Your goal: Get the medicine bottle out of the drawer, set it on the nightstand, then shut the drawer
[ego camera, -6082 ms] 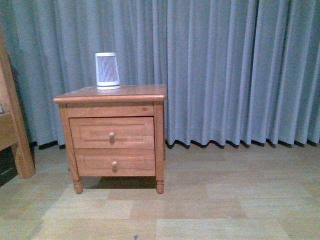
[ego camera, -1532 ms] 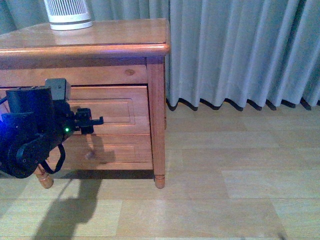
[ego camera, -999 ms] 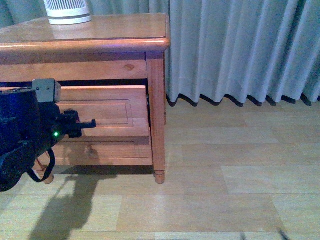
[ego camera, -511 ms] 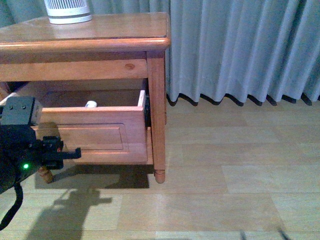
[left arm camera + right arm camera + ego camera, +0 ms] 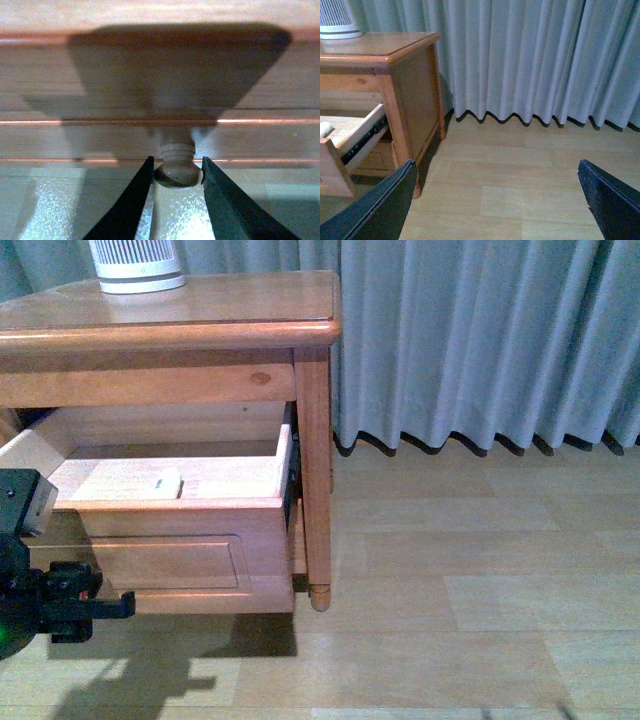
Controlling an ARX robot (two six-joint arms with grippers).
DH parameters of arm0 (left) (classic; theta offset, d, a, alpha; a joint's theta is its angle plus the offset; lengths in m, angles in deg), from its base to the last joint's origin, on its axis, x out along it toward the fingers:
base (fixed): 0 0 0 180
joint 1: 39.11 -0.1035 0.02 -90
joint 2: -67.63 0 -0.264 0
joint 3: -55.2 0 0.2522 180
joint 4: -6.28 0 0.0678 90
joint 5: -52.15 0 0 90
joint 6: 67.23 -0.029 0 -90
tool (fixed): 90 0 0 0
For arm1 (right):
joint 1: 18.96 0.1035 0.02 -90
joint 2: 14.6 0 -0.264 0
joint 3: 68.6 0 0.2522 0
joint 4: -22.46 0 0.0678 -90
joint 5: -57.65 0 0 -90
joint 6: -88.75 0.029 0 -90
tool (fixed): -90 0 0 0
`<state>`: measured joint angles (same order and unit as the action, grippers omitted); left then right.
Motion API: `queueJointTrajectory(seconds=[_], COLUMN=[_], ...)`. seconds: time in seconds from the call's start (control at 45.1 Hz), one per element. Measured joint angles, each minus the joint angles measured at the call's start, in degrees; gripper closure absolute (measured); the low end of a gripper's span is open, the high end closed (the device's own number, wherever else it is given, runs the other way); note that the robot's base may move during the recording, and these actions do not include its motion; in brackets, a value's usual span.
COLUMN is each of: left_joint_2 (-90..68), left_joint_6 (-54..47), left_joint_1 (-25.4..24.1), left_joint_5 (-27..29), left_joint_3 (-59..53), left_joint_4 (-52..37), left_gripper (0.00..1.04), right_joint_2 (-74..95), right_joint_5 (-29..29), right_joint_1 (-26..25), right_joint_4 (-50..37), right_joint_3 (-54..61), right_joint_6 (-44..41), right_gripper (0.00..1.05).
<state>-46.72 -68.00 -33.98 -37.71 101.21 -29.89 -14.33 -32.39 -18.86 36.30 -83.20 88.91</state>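
Left claw point(image 5: 176, 161): clamped on the knob point(image 5: 176, 173), one finger against each side, low in front of the nightstand point(image 5: 230, 300).
Risk at the knob: my fingers hold only the rounded head. If I pull at an angle I judge they could slide off it, or haul the drawer out past its runners.
Drawer point(image 5: 185, 560): the upper one, standing far out from the nightstand's front, with its pale floor open to view.
Drawer contents: only the medicine bottle point(image 5: 165, 483). It lies on its side just behind the front wall and touches nothing else that I can see. It is too small for me to make out its band.
Risk at the bottle: it is round and lying flat, so I expect a jolt to the drawer would roll it. A pinch from above may squirt it sideways along the floor.
Ribbed cylinder point(image 5: 135, 265): stands upright at the back left of the nightstand's top. The rest of the top is bare wood, so there is room for the bottle. Setting the bottle down near the rounded edge could let it roll off.
Right claw point(image 5: 496, 165): fingers wide apart and holding nothing. It hangs over the floor point(image 5: 450, 590) well to the right of the nightstand, facing the curtain point(image 5: 480, 340).
Risk on the reach: from that side, the open drawer's side wall and the nightstand's overhanging top leave a tight way in, and I could clip either one.
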Motion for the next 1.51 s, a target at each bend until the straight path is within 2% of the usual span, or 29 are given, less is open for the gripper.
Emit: queueJointTrajectory(seconds=[0.067,0.244,0.333,0.444,0.555,0.799,0.999,1.154,1.31,1.376,1.421,1.509], left_joint_2=[0.5,1.3,3.3,8.7,16.9,38.5,60.4,80.9,84.5,85.6,86.9,89.2], left_joint_6=[-1.5,-2.5,-2.5,-2.4,-2.6,-1.9,-0.6,2.1,2.5,1.8,1.7,1.6], left_joint_1=[0.1,0.4,0.6,0.9,0.8,0.4,1.1,3.6,4.1,5.4,4.8,3.3], left_joint_5=[-1.5,-2.5,-3.0,-4.0,-3.8,-3.6,-3.3,-2.4,-1.4,7.9,9.0,7.8], left_joint_3=[-0.5,-1.1,-2.3,-4.1,-6.5,-10.0,-14.4,-18.7,-19.1,-22.4,-23.5,-25.2], left_joint_4=[1.0,1.5,2.3,4.6,5.3,13.2,23.4,40.2,41.0,32.7,31.6,31.7], left_gripper=[0.62,0.39,0.21,0.05,0.07,0.07,0.07,0.07,0.07,0.22,0.31,0.49], right_joint_2=[0.0,0.0,0.0,0.0,0.0,0.0,0.0,0.0,0.0,0.0,0.0,0.0], right_joint_5=[0.0,0.0,0.0,0.0,0.0,0.0,0.0,0.0,0.0,0.0,0.0,0.0], right_joint_1=[0.0,0.0,0.0,0.0,0.0,0.0,0.0,0.0,0.0,0.0,0.0,0.0], right_joint_4=[0.0,0.0,0.0,0.0,0.0,0.0,0.0,0.0,0.0,0.0,0.0,0.0], right_joint_3=[0.0,0.0,0.0,0.0,0.0,0.0,0.0,0.0,0.0,0.0,0.0,0.0], right_joint_6=[0.0,0.0,0.0,0.0,0.0,0.0,0.0,0.0,0.0,0.0,0.0,0.0], right_gripper=[0.07,0.07,0.07,0.07,0.07,0.07,0.07,0.07,0.07,0.07,0.07,0.07])
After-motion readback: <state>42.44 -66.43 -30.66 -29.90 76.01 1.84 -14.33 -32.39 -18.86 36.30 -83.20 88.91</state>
